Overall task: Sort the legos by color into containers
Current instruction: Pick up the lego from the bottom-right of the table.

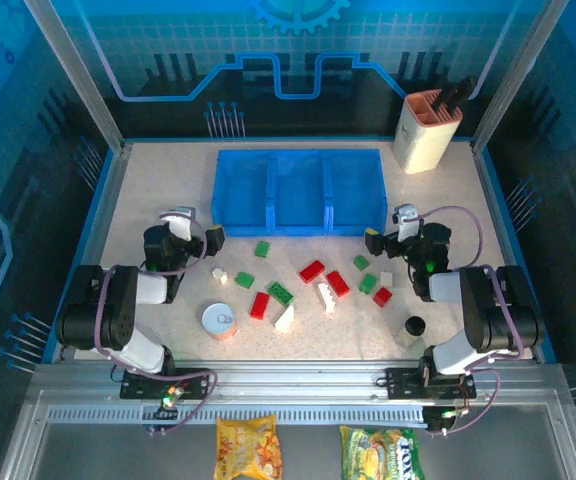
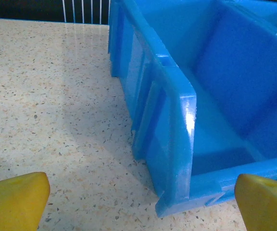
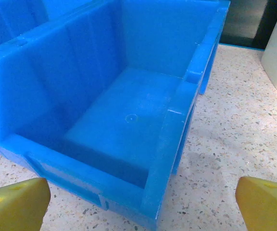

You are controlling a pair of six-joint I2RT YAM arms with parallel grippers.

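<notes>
Left gripper [image 1: 213,238] and right gripper [image 1: 373,242], both spread wide and empty, face the containers [image 1: 298,153], while the legos [image 1: 312,270] lie scattered on the table [image 1: 158,190] between them and back toward the bases, a green brick [image 1: 361,262] nearest the right gripper

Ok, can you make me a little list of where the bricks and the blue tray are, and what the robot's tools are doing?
blue tray: far side of the table, three compartments, all empty
bricks: red, green and white, scattered in front of the tray
left tool: open, holding nothing, near the tray's left end
right tool: open, holding nothing, near the tray's right end
tin can: near edge, left of the bricks
small bottle: near edge, on the right
knife block: far right corner
sorted so far: none
</notes>
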